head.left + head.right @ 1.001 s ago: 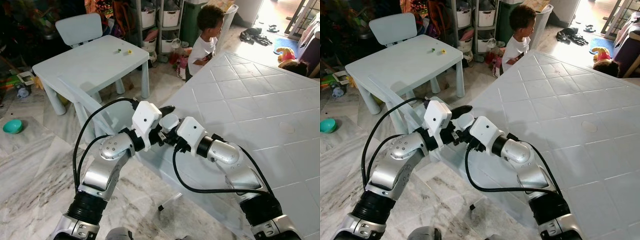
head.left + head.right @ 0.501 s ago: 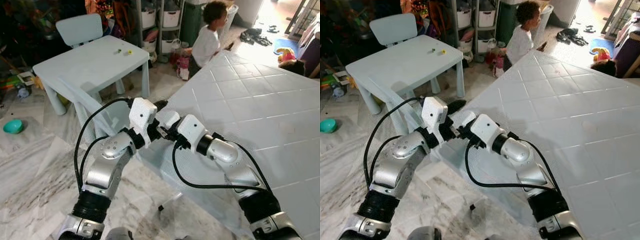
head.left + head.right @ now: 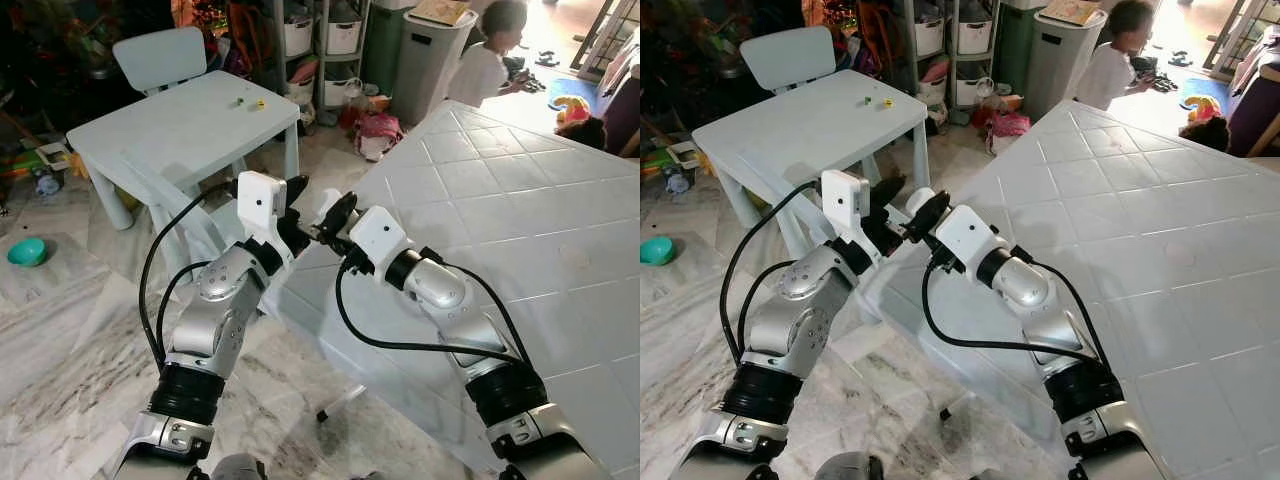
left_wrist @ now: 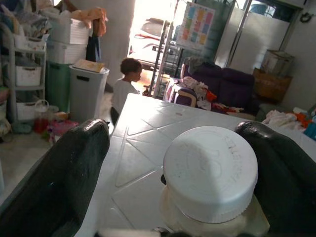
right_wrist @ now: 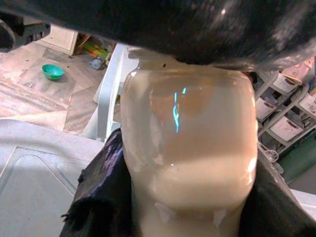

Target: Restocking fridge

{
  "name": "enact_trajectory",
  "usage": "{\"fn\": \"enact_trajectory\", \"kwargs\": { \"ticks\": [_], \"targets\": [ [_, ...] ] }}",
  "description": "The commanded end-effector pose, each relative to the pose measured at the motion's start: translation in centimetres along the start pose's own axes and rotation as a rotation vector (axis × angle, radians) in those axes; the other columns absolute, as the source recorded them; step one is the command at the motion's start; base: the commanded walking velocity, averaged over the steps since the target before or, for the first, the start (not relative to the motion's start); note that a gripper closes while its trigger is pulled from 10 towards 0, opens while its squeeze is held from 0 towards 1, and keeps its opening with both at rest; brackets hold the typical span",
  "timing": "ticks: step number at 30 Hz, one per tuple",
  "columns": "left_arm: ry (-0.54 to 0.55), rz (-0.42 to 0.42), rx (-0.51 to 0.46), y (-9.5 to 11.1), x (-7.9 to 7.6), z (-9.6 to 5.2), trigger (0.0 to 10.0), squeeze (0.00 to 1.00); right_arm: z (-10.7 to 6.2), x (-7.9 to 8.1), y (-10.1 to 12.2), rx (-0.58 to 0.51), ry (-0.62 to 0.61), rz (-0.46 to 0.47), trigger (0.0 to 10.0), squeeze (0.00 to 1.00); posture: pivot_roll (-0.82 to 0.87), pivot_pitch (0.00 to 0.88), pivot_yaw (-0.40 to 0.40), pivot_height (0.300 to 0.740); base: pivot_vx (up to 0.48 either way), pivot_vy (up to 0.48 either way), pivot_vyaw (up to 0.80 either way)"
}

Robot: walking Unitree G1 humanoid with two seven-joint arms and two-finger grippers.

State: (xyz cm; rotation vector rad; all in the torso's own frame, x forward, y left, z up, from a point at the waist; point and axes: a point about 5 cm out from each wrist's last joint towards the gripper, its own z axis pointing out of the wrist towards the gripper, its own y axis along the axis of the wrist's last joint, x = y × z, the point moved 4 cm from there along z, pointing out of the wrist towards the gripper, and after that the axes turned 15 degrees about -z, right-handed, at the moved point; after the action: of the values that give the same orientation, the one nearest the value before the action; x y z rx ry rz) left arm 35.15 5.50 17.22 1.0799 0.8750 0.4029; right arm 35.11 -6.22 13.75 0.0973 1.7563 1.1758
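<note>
1. Nearest, both silver arms meet over the near corner of the white tiled table [image 3: 520,200]. The right gripper [image 3: 335,216] is clamped round a bottle [image 5: 187,148] of pale creamy liquid, its body squeezed between the two black fingers.
2. The left gripper [image 3: 292,200] sits just beside the bottle's white cap [image 4: 210,170]; its fingers [image 4: 54,182] stand spread either side of the cap, gripping nothing, though one may just brush it.
3. The bottle looks almost full and its cap is on.
4. As for restocking, I judge it barely begun: the bottle is carried in the air, and the walk to the fridge and the shelving are left.
5. Beyond stand a small pale blue table [image 3: 180,125] and chair [image 3: 160,58], then a grey lidded bin [image 3: 425,55], storage drawers [image 3: 340,35] and a child [image 3: 490,55].
</note>
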Motion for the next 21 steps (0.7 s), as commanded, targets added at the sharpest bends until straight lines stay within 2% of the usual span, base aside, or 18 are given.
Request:
{"fn": "enact_trajectory", "kwargs": {
  "ticks": [1, 6, 9, 13, 14, 15, 18, 19, 21],
  "targets": [
    [0.506, -0.003, -0.257, 6.0, 9.8, -6.1, 10.0, 0.0, -2.0, -0.8, -2.1, 0.055, -0.049, 0.015, 10.0, 0.0, 0.06, 0.0, -0.027, 0.74, 0.0, 0.0, 0.0],
    [0.495, -0.014, -0.237, 5.0, 9.5, -6.1, 10.0, 0.0, -2.0, -0.4, -3.3, 0.129, -0.031, 0.019, 10.0, 0.0, 0.06, 0.0, -0.03, 0.74, 0.0, 0.0, 0.0],
    [0.363, -0.033, -0.152, 3.2, 7.0, -4.7, 10.0, 0.0, -1.9, -0.7, -4.9, 0.217, -0.039, 0.027, 10.0, 0.0, 0.06, 0.0, -0.031, 0.74, 0.0, 0.0, 0.0],
    [0.207, -0.051, -0.05, 1.4, 4.2, -3.6, 10.0, 0.0, -2.1, -2.5, -7.0, 0.331, -0.139, 0.098, 10.0, 0.0, 0.05, 0.0, -0.029, 0.74, 0.0, 0.0, 0.0],
    [0.151, -0.075, -0.008, 0.6, 3.3, -3.5, 10.0, 0.0, -2.4, -3.7, -8.0, 0.382, -0.203, 0.119, 10.0, 0.0, 0.05, 0.0, -0.028, 0.74, 0.0, 0.0, 0.0],
    [0.151, -0.075, -0.008, 0.6, 3.3, -3.5, 10.0, 0.0, -2.4, -3.7, -8.0, 0.382, -0.203, 0.119, 10.0, 0.0, 0.05, 0.0, -0.028, 0.74, 0.0, 0.0, 0.0],
    [0.102, -0.083, 0.033, 0.0, 2.5, -3.6, 10.0, 0.0, -2.8, -5.1, -8.7, 0.421, -0.275, 0.136, 10.0, 0.0, 0.05, 0.0, -0.028, 0.74, 0.0, 0.0, 0.0],
    [0.102, -0.08, 0.042, -0.2, 2.5, -3.7, 10.0, 0.0, -2.9, -5.9, -8.6, 0.417, -0.312, 0.14, 10.0, 0.0, 0.05, 0.0, -0.028, 0.74, 0.0, 0.0, 0.0],
    [0.112, -0.077, 0.04, -0.1, 2.7, -3.7, 10.0, 0.0, -2.8, -6.2, -8.4, 0.399, -0.325, 0.141, 10.0, 0.0, 0.05, 0.0, -0.028, 0.74, 0.0, 0.0, 0.0]
  ]
}}
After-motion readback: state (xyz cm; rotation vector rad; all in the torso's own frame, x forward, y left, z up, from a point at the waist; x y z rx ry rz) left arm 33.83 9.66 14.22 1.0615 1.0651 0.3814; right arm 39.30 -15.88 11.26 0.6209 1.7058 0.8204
